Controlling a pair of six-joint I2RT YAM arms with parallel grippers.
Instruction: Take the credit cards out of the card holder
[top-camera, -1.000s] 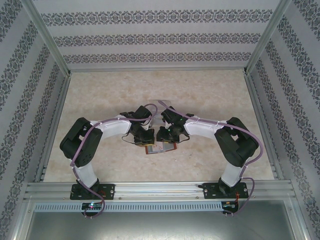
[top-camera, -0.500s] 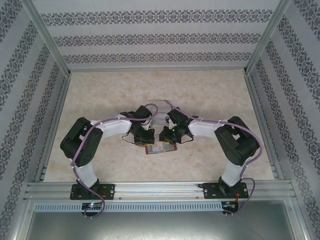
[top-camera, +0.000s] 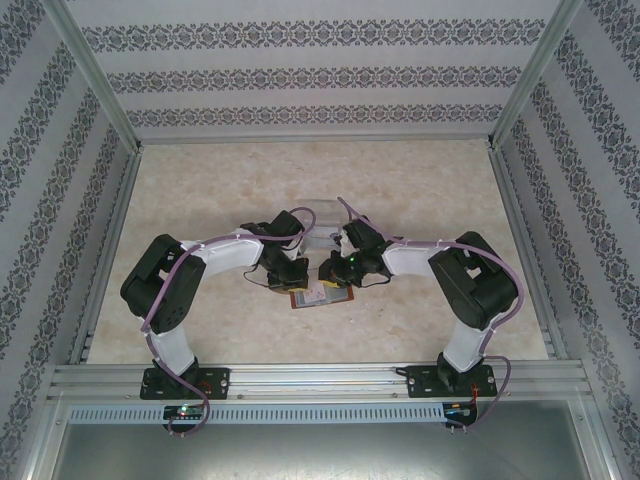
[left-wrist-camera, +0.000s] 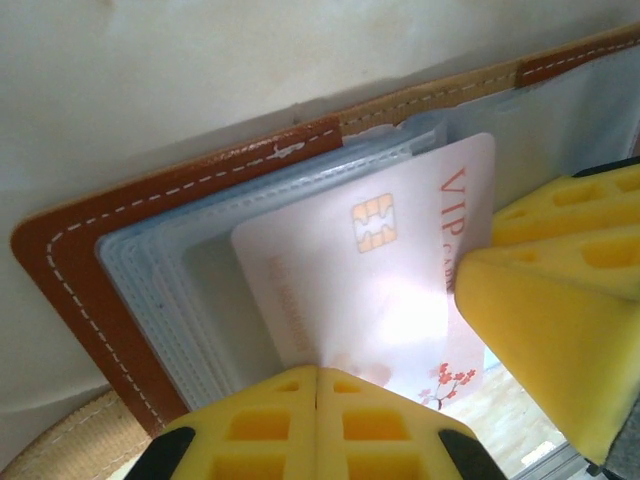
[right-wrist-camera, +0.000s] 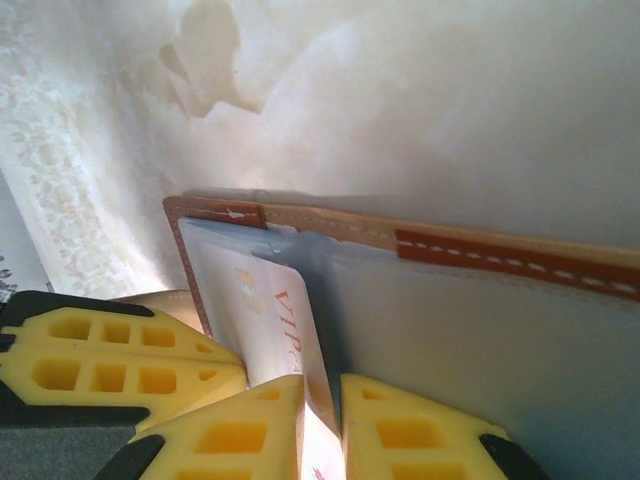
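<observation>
Card holder (top-camera: 322, 297) lies open on the pale table (top-camera: 420, 180), between both arms. The left gripper (left-wrist-camera: 316, 385) is closed, its tips at the clear pockets (left-wrist-camera: 160, 290). The right gripper (right-wrist-camera: 322, 400) is closing on a white VIP card (left-wrist-camera: 400, 250), which sticks partly out of a pocket.

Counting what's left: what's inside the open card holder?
A white VIP card with a gold chip, partly out of the card holder's stacked clear pockets. Any cards deeper in are covered.
</observation>
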